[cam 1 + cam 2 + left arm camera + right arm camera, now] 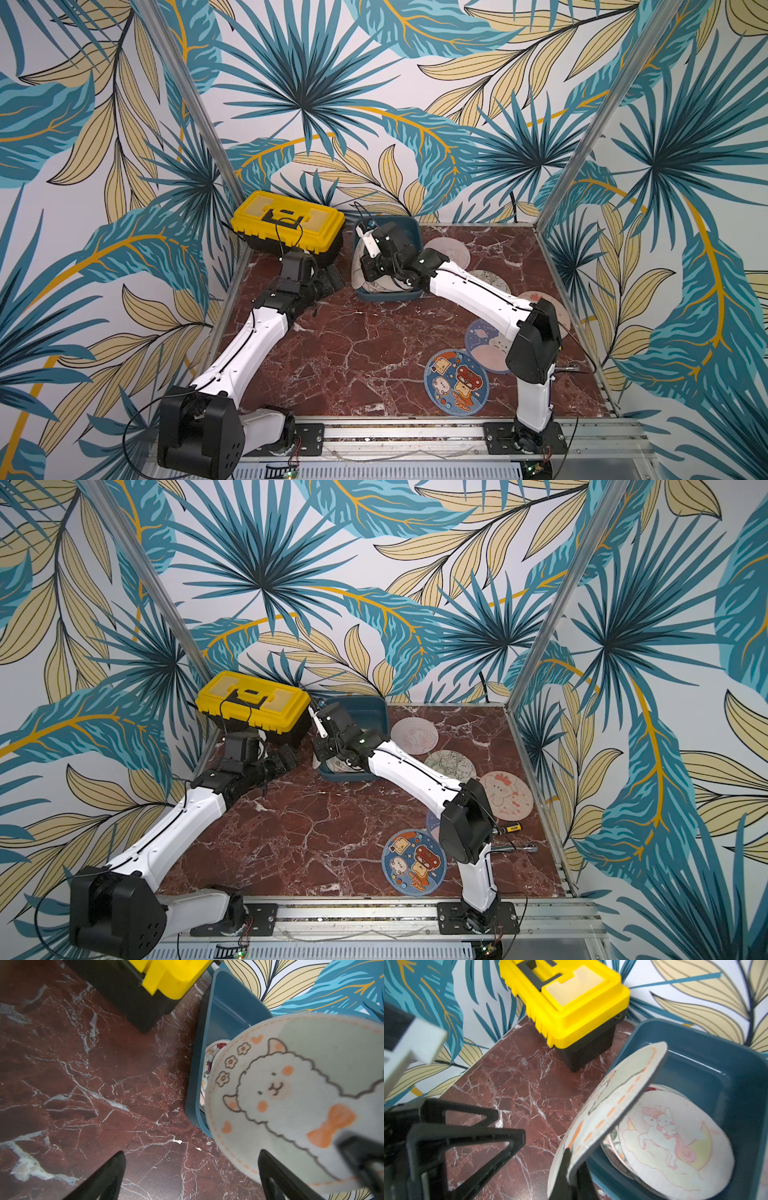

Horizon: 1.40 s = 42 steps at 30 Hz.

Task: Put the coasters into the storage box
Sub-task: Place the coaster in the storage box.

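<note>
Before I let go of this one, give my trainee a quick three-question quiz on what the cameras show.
1. True or false: the left gripper is open and empty.
2. Counting the blue toast-print coaster, how many coasters lie on the table, outside the storage box?
3. Where is the alpaca coaster? A) flat on the table; B) pinched in the right gripper, tilted over the storage box's rim; C) in the left gripper.

Key: 1 true; 2 five; 3 B.
</note>
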Available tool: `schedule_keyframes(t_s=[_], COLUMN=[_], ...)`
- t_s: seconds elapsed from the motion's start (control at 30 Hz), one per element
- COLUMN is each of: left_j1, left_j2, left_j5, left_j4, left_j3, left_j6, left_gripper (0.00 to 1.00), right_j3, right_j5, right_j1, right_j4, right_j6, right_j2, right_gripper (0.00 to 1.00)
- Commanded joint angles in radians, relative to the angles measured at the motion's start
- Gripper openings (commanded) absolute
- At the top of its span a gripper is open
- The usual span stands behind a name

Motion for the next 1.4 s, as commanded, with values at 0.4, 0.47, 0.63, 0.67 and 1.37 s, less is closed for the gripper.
schedule_keyframes(t_s=[0.4,0.47,0.63,0.67,1.37], left_j1=[-0.118,-0.134,-0.168,-0.175,-0.202], left_j2=[0.024,0.024,0.021,0.019,0.083], left_j5=[0.050,0.044,0.022,0.014,-0.008], left_j4=[0.136,0.147,0.158,0.158,0.164], left_j3=[-0.015,-0.015,-0.013,-0.015,0.000], left_j6=[0.132,0.141,0.157,0.160,0.168], left_gripper=[1.00,1.00,1.00,1.00,1.00], right_j3=[0.192,0.208,0.286,0.297,0.078], right_j5=[0.030,0.015,-0.002,-0.006,0.036], right_j1=[-0.123,-0.127,-0.132,-0.133,-0.190], right_j4=[-0.152,-0.129,-0.123,-0.122,-0.034], right_j6=[0.005,0.004,-0.014,-0.017,0.112], right_j2=[0.192,0.214,0.278,0.291,0.275], right_gripper=[0.00,0.00,0.00,0.00,0.00])
